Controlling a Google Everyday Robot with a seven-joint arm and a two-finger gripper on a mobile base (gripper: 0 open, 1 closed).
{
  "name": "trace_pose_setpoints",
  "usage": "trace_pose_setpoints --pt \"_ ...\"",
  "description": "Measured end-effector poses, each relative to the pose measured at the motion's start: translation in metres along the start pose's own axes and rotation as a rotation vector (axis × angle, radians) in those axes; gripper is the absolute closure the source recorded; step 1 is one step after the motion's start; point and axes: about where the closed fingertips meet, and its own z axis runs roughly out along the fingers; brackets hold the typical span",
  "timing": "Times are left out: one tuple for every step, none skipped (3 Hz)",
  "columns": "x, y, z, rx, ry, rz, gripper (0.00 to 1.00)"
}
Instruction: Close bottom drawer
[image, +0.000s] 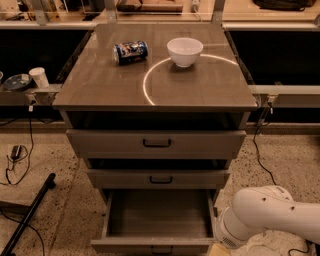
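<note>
The grey-brown cabinet (100, 85) has three drawers. The bottom drawer (159, 214) is pulled far out, its plain box interior bare, and its front (125, 245) lies at the lower edge of the view. The middle drawer (157, 178) and the top drawer (156, 143) stand slightly out. My white arm (265, 215) reaches in from the lower right, just right of the bottom drawer's front corner. My gripper is at the lower frame edge and partly out of view.
A blue can (130, 51) lies on its side and a white bowl (185, 51) stands on the cabinet top. A white cup (38, 77) sits on the left shelf. Cables (15, 155) and a black pole (25, 217) lie on the floor at left.
</note>
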Motion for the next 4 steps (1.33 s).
trace_pose_setpoints --pt "-0.016 0.000 0.013 -0.029 -0.028 -0.053 0.00" --pt "-0.035 -0.003 0.057 -0.116 -0.043 -0.098 0.00" --pt "-0.038 -0.004 0.097 -0.191 -0.021 -0.100 0.00" --pt "-0.027 -0.008 0.131 -0.250 0.013 -0.058 0.00"
